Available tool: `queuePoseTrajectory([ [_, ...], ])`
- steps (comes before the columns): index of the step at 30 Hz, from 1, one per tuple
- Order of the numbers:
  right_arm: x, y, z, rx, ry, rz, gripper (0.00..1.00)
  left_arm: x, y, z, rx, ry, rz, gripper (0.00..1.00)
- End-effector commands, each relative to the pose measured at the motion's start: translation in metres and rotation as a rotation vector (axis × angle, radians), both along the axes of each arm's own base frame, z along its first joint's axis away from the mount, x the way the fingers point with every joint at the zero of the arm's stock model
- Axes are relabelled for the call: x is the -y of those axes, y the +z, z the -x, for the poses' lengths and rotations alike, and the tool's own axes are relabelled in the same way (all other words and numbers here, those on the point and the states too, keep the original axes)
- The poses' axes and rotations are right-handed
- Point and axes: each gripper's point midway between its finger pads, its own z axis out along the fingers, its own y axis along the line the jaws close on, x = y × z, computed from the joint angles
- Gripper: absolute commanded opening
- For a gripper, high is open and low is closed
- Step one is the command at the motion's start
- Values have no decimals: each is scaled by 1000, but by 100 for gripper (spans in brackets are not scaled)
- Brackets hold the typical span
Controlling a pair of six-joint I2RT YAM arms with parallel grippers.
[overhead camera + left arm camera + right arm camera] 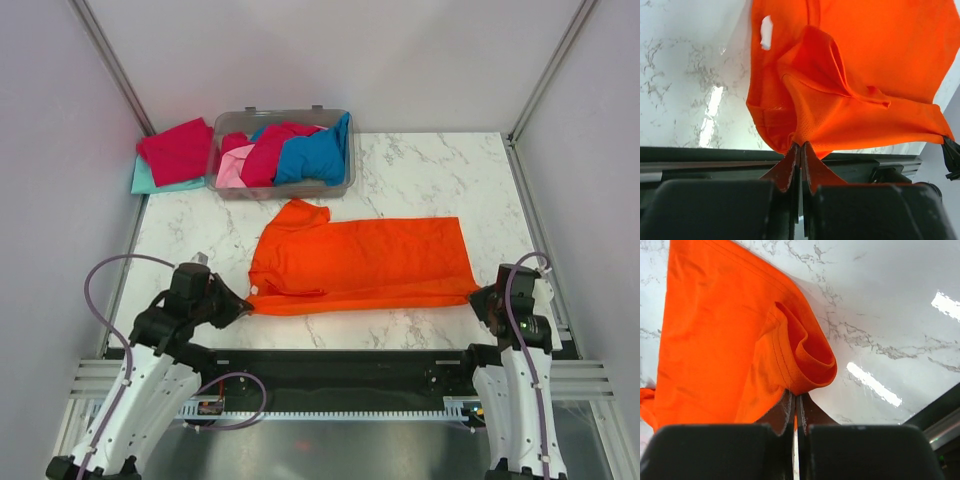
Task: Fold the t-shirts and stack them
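A bright orange t-shirt (360, 262) lies folded lengthwise across the middle of the marble table (430, 170). My left gripper (243, 303) is shut on its near left corner, the cloth bunching up from the jaws in the left wrist view (840, 95). My right gripper (482, 298) is shut on its near right corner, where the hem curls in the right wrist view (790, 355). A crimson red t-shirt (178, 150) lies on a teal one (148, 181) at the back left. Red, pink (234, 172) and blue (315, 155) shirts fill the bin.
A clear grey plastic bin (281, 190) stands at the back of the table, just behind the orange shirt's sleeve. A black rail (330, 360) runs along the table's near edge. Grey walls and metal posts close in both sides.
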Motion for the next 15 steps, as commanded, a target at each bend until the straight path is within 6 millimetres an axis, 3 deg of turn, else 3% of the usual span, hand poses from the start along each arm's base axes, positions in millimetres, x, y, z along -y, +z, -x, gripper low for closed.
queuePoseTrajectory([
  [1, -5, 17, 7, 27, 34, -2, 1, -5, 7, 26, -65, 28, 21, 6],
  [3, -9, 21, 6, 43, 48, -16, 8, -1, 10, 30, -57, 0, 44, 10],
  [4, -11, 21, 6, 46, 57, -21, 17, 0, 14, 30, -38, -14, 49, 20],
  [5, -14, 22, 6, 47, 77, -32, 35, 0, 16, 31, -37, -19, 51, 26],
  [6, -15, 22, 6, 46, 82, -36, 47, 1, 18, 32, -36, -22, 55, 40],
  [8, -17, 24, 6, 55, 97, -36, 73, 2, 20, 32, -42, -36, 49, 49],
  [10, -14, 33, 6, 68, 92, -15, 86, 1, 26, 31, -27, -64, 30, 51],
  [15, -2, 75, -3, 146, 102, 83, 91, -5, 50, 12, 62, -109, -54, 52],
])
